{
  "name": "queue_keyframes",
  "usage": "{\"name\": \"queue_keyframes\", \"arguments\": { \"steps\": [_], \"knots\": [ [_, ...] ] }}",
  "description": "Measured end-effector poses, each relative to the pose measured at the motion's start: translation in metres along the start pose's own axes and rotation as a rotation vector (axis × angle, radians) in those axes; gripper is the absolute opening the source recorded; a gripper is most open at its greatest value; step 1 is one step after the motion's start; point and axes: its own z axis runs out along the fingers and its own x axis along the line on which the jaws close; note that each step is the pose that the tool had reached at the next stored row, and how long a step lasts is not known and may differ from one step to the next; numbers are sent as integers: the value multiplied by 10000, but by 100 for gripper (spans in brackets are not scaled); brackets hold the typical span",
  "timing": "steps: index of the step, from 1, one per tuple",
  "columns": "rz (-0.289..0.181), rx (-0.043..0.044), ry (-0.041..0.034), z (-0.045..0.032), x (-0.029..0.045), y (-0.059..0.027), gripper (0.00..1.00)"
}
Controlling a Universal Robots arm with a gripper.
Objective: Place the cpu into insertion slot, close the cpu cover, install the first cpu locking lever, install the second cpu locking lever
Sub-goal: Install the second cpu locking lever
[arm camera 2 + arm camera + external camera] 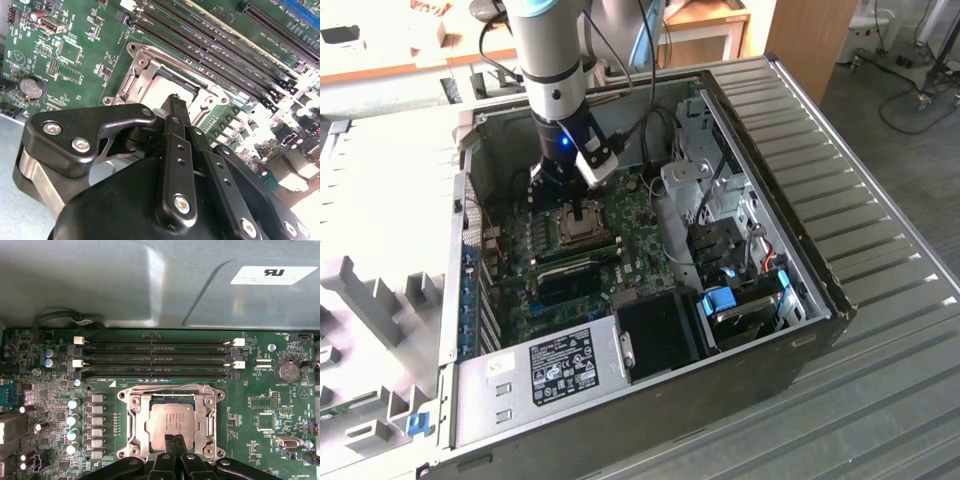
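Observation:
The cpu (172, 422), a silvery square chip, lies flat in the insertion slot (123, 396) on the green motherboard. The cpu cover (137, 412), a silvery metal frame, lies down around the chip, and a thin wire locking lever (165, 386) runs along one edge of the socket. My gripper (174, 441) is shut with its black fingers pressed together and nothing between them. Its tips are at the chip's edge nearest the camera. In the second wrist view the gripper (175, 100) stands just over the cpu (162, 90). In the exterior view the gripper (572, 195) hangs over the insertion slot (582, 225) inside the open computer case.
Long black memory slots (155, 360) run beside the socket, with capacitors (73, 420) and a coin battery (287, 371) on either side. The grey case wall (125, 285) rises behind. The exterior view shows the power supply (560, 365), the drive cage (720, 250) and loose cables (650, 130).

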Motion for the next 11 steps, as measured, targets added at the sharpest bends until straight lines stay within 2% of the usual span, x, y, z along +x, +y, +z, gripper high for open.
{"name": "queue_keyframes", "arguments": {
  "steps": [4,11],
  "knots": [
    [-1,0,0,-48,-2,3,11],
    [-1,0,0,-47,-2,37,11]
  ]
}}
